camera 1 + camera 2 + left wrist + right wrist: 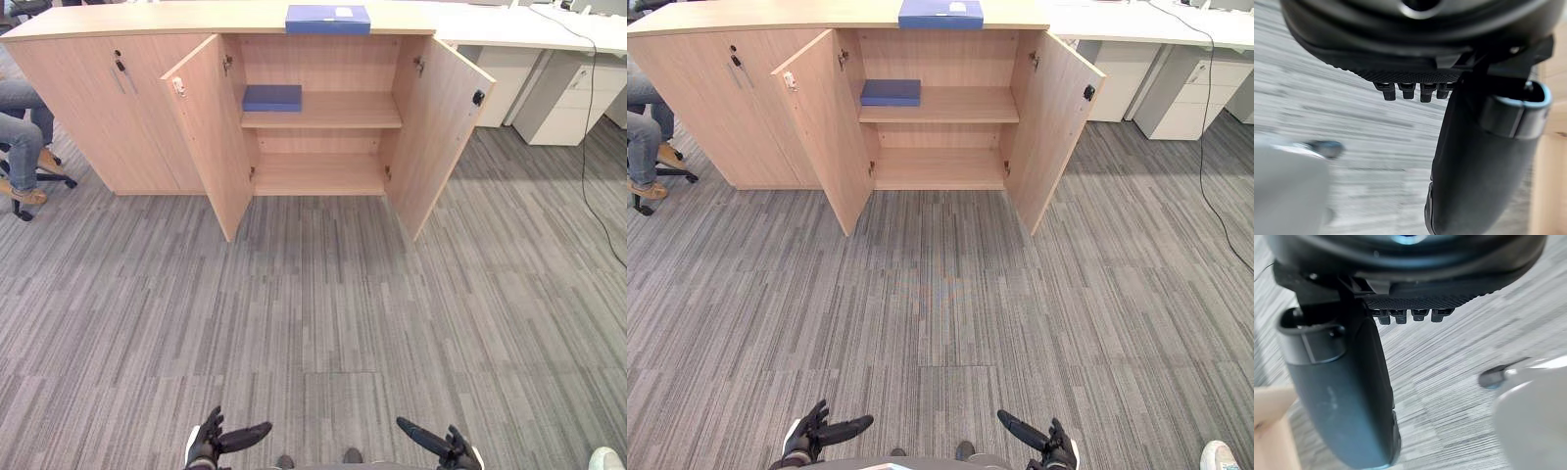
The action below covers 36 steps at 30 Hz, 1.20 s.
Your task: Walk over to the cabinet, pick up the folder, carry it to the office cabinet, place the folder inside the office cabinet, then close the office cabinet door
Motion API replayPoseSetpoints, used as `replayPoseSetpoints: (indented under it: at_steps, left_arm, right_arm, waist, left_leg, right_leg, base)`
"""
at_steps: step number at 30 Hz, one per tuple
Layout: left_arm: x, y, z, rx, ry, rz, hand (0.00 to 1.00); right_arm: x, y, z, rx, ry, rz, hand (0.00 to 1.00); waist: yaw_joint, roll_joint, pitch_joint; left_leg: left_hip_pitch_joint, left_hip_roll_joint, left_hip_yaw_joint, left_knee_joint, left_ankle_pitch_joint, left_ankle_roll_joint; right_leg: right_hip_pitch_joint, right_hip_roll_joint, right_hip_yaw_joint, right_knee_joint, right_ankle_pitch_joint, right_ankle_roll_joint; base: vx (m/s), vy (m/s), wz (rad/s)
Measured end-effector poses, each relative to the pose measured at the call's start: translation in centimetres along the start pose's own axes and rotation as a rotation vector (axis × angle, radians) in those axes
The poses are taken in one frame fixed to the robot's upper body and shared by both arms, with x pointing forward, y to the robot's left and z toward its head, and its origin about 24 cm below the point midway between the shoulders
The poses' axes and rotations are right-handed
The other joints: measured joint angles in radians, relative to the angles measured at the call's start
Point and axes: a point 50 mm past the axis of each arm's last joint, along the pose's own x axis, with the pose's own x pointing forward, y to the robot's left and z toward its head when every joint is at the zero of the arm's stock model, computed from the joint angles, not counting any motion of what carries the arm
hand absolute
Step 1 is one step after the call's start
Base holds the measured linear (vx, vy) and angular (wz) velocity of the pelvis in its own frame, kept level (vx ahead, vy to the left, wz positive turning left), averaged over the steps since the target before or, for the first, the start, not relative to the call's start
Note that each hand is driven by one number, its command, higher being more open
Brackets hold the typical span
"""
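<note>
Atop the cabinet lies the folder; my left hand and right hand hang loose and empty; I may clip an open door.

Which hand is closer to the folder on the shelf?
Left. The left hand is far back from the folder, slightly to its left; the right hand is farther right.

Blue folder on cabinet top

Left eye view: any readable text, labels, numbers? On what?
No text can be read.
white label on the blue folder atop the cabinet: too small to read.
white patch on the open left door: no print to make out.
</note>
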Motion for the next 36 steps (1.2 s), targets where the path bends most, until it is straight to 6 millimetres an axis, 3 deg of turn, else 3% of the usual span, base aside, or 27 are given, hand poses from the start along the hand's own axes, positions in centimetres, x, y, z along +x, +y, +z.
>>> replayPoseSetpoints:
  at_steps: [4,11,13,16,20,22,24,25,26,29,30,31,33,34,35,36]
  left_arm:
    - [0.2,-0.3,1.9,-0.006,-0.088,-0.013,1.0]
    - [0.0,0.3,1.8,-0.005,-0.096,0.003,1.0]
    - [-0.2,0.7,2.1,-0.017,-0.116,0.015,1.0]
    - [-0.4,1.2,2.6,-0.035,-0.143,0.036,1.0]
    - [-0.6,1.8,2.2,-0.051,-0.136,0.058,1.0]
    - [-0.6,1.8,2.3,-0.058,-0.138,0.06,1.0]
    - [-0.4,1.6,2.7,-0.057,-0.147,0.054,1.0]
    - [-0.3,1.8,3.2,-0.053,-0.162,0.055,1.0]
    - [-0.3,2.0,3.9,-0.054,-0.189,0.06,1.0]
    - [0.2,1.9,5.6,-0.066,-0.238,0.067,1.0]
    - [0.6,1.4,6.5,-0.083,-0.263,0.056,1.0]
    - [0.6,1.3,6.8,-0.084,-0.271,0.051,1.0]
    - [0.9,1.0,7.5,-0.067,-0.285,0.038,1.0]
    - [0.9,0.8,7.5,-0.062,-0.284,0.033,1.0]
    - [0.9,0.1,7.3,-0.074,-0.278,0.016,1.0]
    - [1.0,-0.4,7.5,-0.075,-0.284,-0.002,1.0]
  right_arm:
    - [0.5,1.0,2.3,-0.069,-0.087,0.035,1.0]
    - [0.5,1.4,3.3,-0.139,-0.13,0.06,1.0]
    - [0.6,1.5,3.6,-0.158,-0.141,0.065,1.0]
    - [0.9,1.5,5.0,-0.174,-0.178,0.064,1.0]
    - [1.1,0.3,5.8,-0.195,-0.199,0.029,1.0]
    - [1.1,0.0,5.8,-0.189,-0.198,0.017,1.0]
    - [1.1,-0.1,6.0,-0.173,-0.202,0.01,1.0]
    - [1.1,0.1,6.0,-0.174,-0.201,0.017,1.0]
    - [1.1,0.3,5.9,-0.18,-0.197,0.025,1.0]
    - [1.2,0.6,6.2,-0.188,-0.206,0.034,1.0]
    - [1.3,0.7,6.9,-0.19,-0.224,0.035,1.0]
    - [1.4,0.7,7.2,-0.191,-0.231,0.035,1.0]
    - [1.3,0.7,7.4,-0.177,-0.241,0.034,1.0]
    - [1.3,0.6,7.4,-0.175,-0.243,0.029,1.0]
    - [1.4,0.4,7.8,-0.173,-0.253,0.022,1.0]
    - [1.4,1.0,8.6,-0.163,-0.279,0.031,1.0]
  waist:
    - [-0.005,0.0,0.011]
    - [-0.006,-0.003,0.044]
    - [-0.005,-0.006,0.062]
    - [0.005,0.002,0.086]
    - [0.006,0.013,0.094]
    - [0.006,0.011,0.099]
    - [0.006,0.019,0.115]
    - [0.001,0.023,0.132]
    - [0.004,0.024,0.149]
    - [-0.006,0.043,0.176]
    - [-0.027,0.066,0.194]
    - [-0.032,0.071,0.2]
    - [-0.049,0.051,0.21]
    - [-0.055,0.047,0.211]
    - [-0.067,0.07,0.218]
    - [-0.079,0.081,0.22]
  left_leg:
    - [0.028,-0.007,0.0,-0.022,-0.002,-0.003]
    - [0.031,-0.017,-0.001,-0.025,-0.004,-0.004]
    - [0.011,-0.018,0.003,0.007,-0.025,0.008]
    - [-0.088,-0.006,0.034,0.158,-0.112,0.016]
    - [-0.155,0.003,0.051,0.277,-0.2,0.04]
    - [-0.167,-0.005,0.051,0.329,-0.241,0.042]
    - [-0.124,-0.018,0.049,0.323,-0.259,0.074]
    - [-0.093,-0.018,0.044,0.311,-0.265,0.085]
    - [-0.049,-0.017,0.04,0.287,-0.272,0.084]
    - [0.035,0.007,0.009,0.209,-0.275,0.078]
    - [0.078,0.042,-0.015,0.159,-0.274,0.063]
    - [0.097,0.053,-0.019,0.14,-0.274,0.046]
    - [0.161,0.057,-0.033,0.111,-0.295,-0.021]
    - [0.184,0.058,-0.038,0.111,-0.31,-0.046]
    - [0.207,0.089,-0.055,0.133,-0.32,-0.063]
    - [0.171,0.105,-0.057,0.216,-0.286,-0.124]
  right_leg:
    - [0.026,-0.007,-0.001,-0.017,0.004,0.006]
    - [0.029,-0.018,-0.004,-0.019,0.005,0.008]
    - [0.024,-0.02,0.0,-0.019,0.004,0.009]
    - [-0.015,-0.017,0.024,-0.008,0.001,0.02]
    - [-0.079,-0.02,0.041,0.088,-0.071,0.056]
    - [-0.132,-0.036,0.041,0.227,-0.139,0.065]
    - [-0.236,-0.059,0.016,0.48,-0.185,0.095]
    - [-0.272,-0.061,-0.01,0.566,-0.213,0.09]
    - [-0.298,-0.065,-0.039,0.579,-0.232,0.064]
    - [-0.371,-0.03,-0.1,0.476,-0.223,0.035]
    - [-0.418,0.001,-0.133,0.366,-0.164,0.022]
    - [-0.437,0.01,-0.144,0.315,-0.12,0.015]
    - [-0.465,0.013,-0.142,0.115,0.052,0.002]
    - [-0.467,0.008,-0.131,0.106,0.138,-0.012]
    - [-0.48,0.017,-0.142,0.198,0.195,-0.058]
    - [-0.502,0.014,-0.161,0.297,0.117,-0.073]
  base:
    - [0.07,0.045,0.01]
    - [0.01,0.017,0.01]
    - [-0.06,0.009,-0.07]
    - [-0.08,0.017,-0.25]
    - [0.03,0.075,-0.14]
    - [0.13,0.104,-0.01]
    - [0.21,0.115,-0.01]
    - [0.31,0.114,0.06]
    - [0.29,0.07,0.12]
    - [0.4,-0.008,0.31]
    - [0.46,-0.054,0.46]
    - [0.6,-0.081,0.44]
    - [0.59,-0.119,0.44]
    - [0.63,-0.177,0.47]
    - [0.62,-0.207,0.38]
    - [0.61,-0.221,0.25]
